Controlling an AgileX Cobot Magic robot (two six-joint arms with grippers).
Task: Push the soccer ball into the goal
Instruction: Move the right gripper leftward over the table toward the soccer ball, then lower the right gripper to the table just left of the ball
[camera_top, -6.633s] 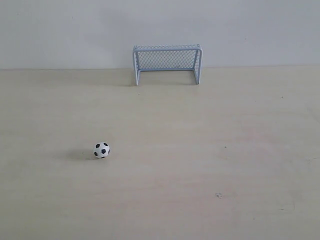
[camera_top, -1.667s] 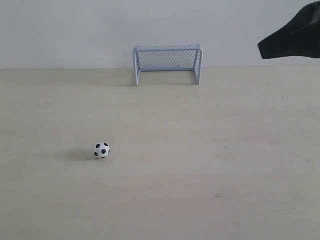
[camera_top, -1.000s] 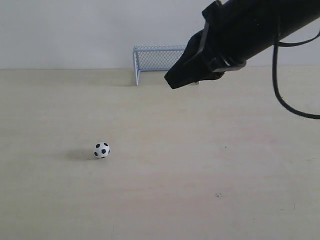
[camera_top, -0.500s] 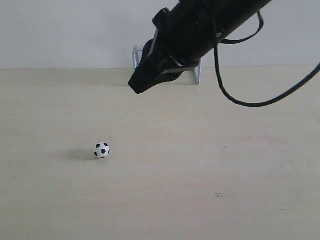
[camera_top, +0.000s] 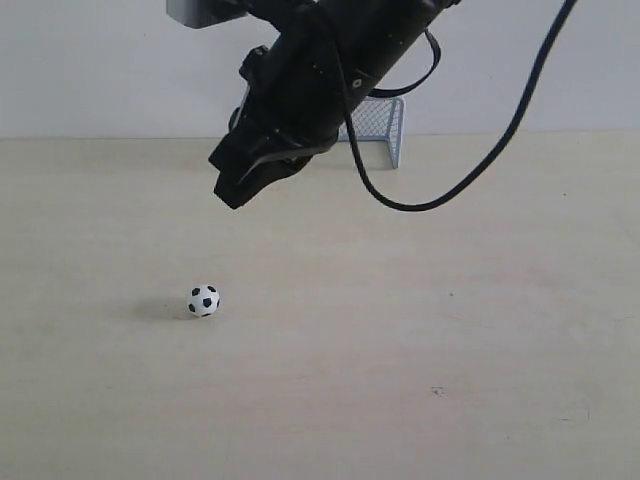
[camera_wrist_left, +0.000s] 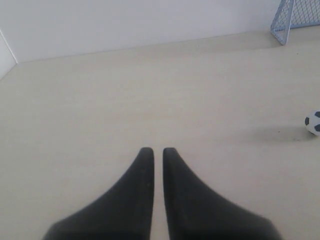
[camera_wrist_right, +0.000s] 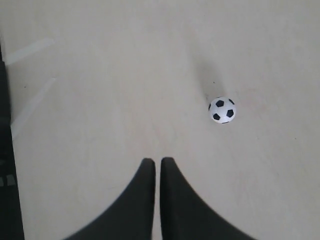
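The soccer ball (camera_top: 204, 300), white with black patches, rests on the pale tabletop left of the middle. The light blue-grey goal (camera_top: 384, 123) stands at the back against the wall, mostly hidden behind my right arm. My right gripper (camera_top: 234, 196) has reached across from the right and hangs in the air above and behind the ball, apart from it. Its fingers are shut on nothing (camera_wrist_right: 157, 161), and the ball (camera_wrist_right: 222, 110) lies ahead and to one side. My left gripper (camera_wrist_left: 154, 150) is also shut and empty, with the ball (camera_wrist_left: 314, 122) and goal (camera_wrist_left: 295, 15) far off to its side.
A plain white wall (camera_top: 100, 60) backs the tabletop (camera_top: 400, 330). A black cable (camera_top: 470, 170) loops down from the right arm. A dark edge (camera_wrist_right: 6, 150) shows along one side of the right wrist view.
The right arm has swept in from the upper right, leftward and lower, now covering most of the goal. The ball has stayed put.
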